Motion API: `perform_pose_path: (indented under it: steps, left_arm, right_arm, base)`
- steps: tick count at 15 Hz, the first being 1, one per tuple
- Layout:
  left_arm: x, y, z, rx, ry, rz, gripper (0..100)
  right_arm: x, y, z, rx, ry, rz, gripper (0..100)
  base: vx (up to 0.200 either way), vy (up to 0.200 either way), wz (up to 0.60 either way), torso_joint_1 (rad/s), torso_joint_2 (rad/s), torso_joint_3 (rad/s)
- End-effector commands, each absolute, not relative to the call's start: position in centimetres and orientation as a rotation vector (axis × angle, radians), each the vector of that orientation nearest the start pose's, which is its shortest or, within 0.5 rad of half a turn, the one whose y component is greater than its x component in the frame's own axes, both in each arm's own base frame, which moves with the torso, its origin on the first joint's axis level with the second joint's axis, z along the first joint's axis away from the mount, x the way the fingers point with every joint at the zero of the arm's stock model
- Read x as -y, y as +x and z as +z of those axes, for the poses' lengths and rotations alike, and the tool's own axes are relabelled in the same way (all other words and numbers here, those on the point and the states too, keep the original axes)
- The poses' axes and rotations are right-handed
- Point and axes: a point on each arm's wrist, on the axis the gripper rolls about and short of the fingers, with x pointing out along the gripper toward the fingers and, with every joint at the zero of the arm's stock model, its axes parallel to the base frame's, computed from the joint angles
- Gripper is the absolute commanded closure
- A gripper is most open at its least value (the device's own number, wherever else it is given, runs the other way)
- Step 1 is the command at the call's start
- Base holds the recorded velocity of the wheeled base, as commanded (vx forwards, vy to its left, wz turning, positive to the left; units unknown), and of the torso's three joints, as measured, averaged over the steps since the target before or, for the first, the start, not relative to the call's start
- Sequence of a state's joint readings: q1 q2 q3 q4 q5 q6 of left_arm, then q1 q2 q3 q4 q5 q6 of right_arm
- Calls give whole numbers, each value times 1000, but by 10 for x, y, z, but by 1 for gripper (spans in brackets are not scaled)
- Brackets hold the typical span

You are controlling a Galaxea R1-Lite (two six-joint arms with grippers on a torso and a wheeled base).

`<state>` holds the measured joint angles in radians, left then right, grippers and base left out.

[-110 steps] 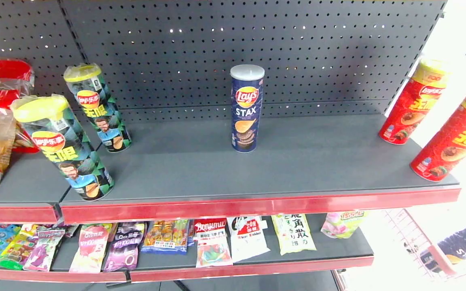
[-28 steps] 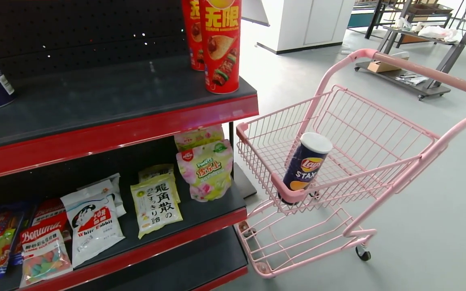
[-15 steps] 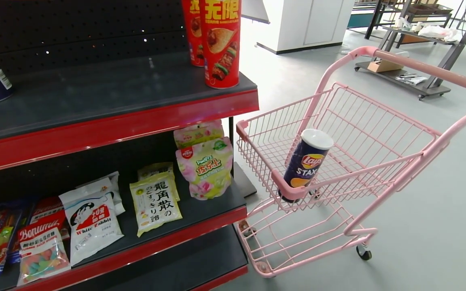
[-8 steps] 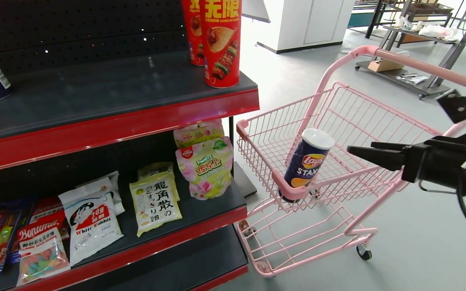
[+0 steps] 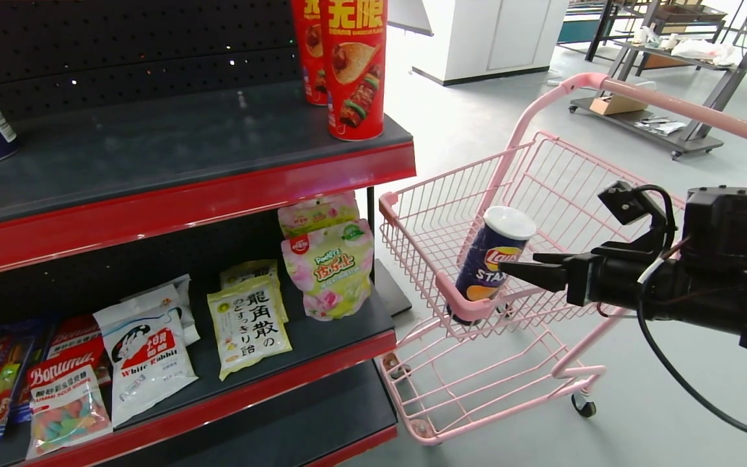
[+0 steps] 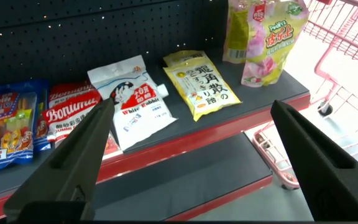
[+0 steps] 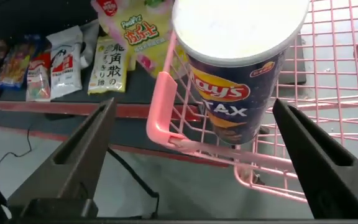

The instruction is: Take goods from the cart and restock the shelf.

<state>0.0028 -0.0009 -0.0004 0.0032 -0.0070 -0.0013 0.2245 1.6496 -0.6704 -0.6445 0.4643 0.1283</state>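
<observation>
Right gripper (image 5: 519, 263) at the pink cart (image 5: 386, 204), fingers spread, nothing gripped.
Cart basket holds 1 blue chip can (image 5: 500, 250), standing at its front corner, just beside the fingertips. Head view: 2 red cans (image 5: 354, 71) at the end of the upper shelf (image 5: 172, 139). Left wrist view: left gripper (image 6: 191, 104) spread wide, empty, facing snack bags (image 6: 204, 84) on the lower shelf (image 6: 185, 140).

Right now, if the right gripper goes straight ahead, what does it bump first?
Probably the blue chip can in the pink cart; the right gripper, open, points straight at it.
</observation>
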Motion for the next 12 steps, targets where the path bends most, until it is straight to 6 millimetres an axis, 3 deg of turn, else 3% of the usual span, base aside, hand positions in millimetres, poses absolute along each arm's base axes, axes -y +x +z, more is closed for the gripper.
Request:
perform_pose_path:
  steps: [1, 4, 7, 12]
  left_arm:
    - [0, -23, 75, -3, -2, -5, 0]
    - [0, -23, 75, -3, -2, -3, 0]
    - [0, -23, 75, -3, -2, -3, 0]
    - [0, -23, 75, -3, -2, -3, 0]
  right_arm:
    - [-76, 285, 143, -417, 163, 655, 0]
    - [-81, 311, 122, -385, 157, 649, 0]
    - [-86, 335, 116, -352, 154, 650, 0]
    - [-89, 357, 110, -338, 150, 630, 0]
  base:
    - [0, 0, 0, 0, 0, 0]
    - [0, 0, 0, 0, 0, 0]
    - [0, 0, 0, 0, 0, 0]
    - [0, 0, 0, 0, 0, 0]
